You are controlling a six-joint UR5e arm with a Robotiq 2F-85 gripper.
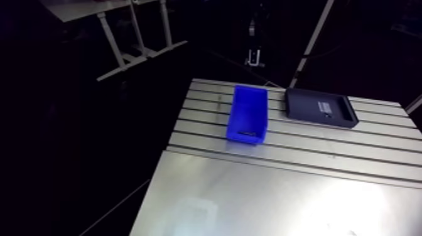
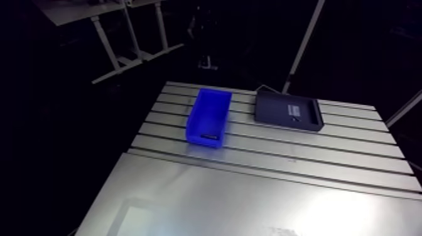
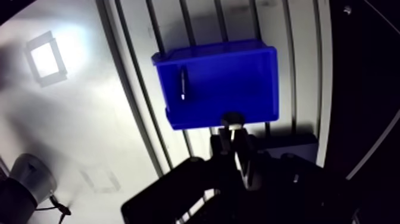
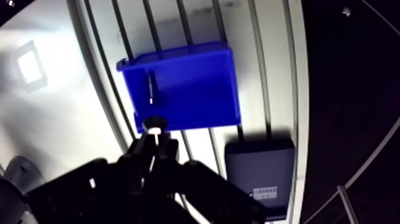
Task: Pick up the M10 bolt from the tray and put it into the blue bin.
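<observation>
Gripper (image 3: 232, 136) hovers at the edge of the blue bin (image 3: 226, 77), its two fingers clamped on what looks like the M10 bolt (image 3: 232, 121). The dark tray (image 4: 262, 170) sits just beside the bin.

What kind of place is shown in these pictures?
Probably a robot work cell for handling small parts: a slotted aluminium table, a blue bin beside a dark tray, and a gripper holding a bolt.
</observation>
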